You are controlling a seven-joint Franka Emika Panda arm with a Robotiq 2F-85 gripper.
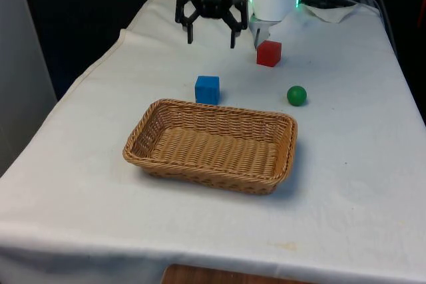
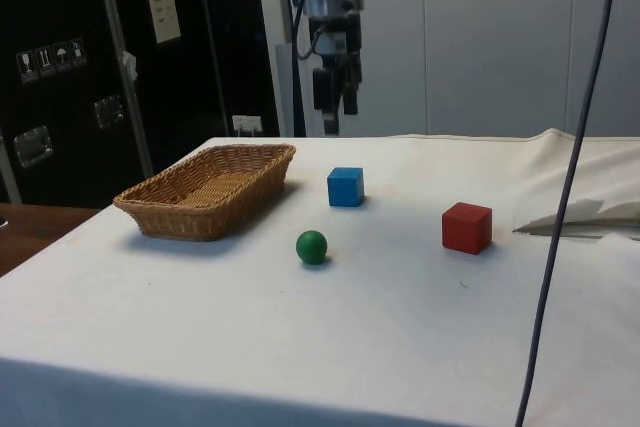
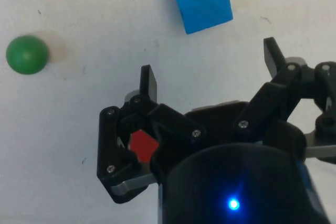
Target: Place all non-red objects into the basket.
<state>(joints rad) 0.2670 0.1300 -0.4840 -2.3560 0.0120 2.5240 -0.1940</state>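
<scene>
Table (image 1: 359,184), white cloth: bears everything below.
Wicker basket (image 1: 160,112): empty, nearest the front camera.
Gripper (image 1: 212,36): fingers spread apart, nothing held, raised above the table behind the blue cube. Advised: descend squarely over the flat faces, close mid-height.
Red cube (image 1: 269,53): leave alone.
Blue cube (image 1: 207,90): just behind the basket's far rim.
Green ball (image 1: 297,95): apart, likely to roll.

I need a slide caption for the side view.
Open gripper hangs above the table; blue cube, green ball and red cube lie outside the wicker basket.
</scene>
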